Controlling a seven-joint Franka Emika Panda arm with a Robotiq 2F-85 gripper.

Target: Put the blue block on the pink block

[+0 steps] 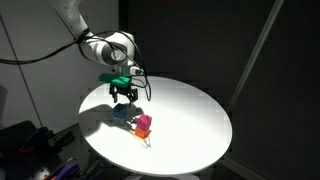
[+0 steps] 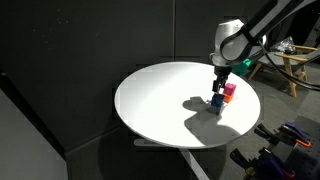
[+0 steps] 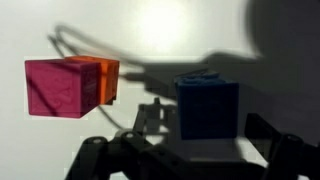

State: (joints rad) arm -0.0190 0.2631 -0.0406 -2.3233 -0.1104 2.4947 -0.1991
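The blue block (image 3: 207, 108) sits on another block on the white round table (image 1: 190, 110), between my two dark fingers in the wrist view. It also shows in both exterior views (image 1: 120, 113) (image 2: 215, 101). The pink block (image 3: 58, 88) lies to its left, touching an orange-red block (image 3: 107, 80). It also shows in both exterior views (image 1: 144, 121) (image 2: 229, 88). My gripper (image 3: 185, 150) is open and empty. It hovers just above the blue block (image 1: 123, 97) (image 2: 218, 86). The blue and pink blocks stand apart.
The orange-red block (image 2: 227, 98) sits right against the pink block. The table's edge (image 2: 245, 120) is close to the blocks. Dark curtains surround the table. Equipment (image 1: 30, 140) stands beside it.
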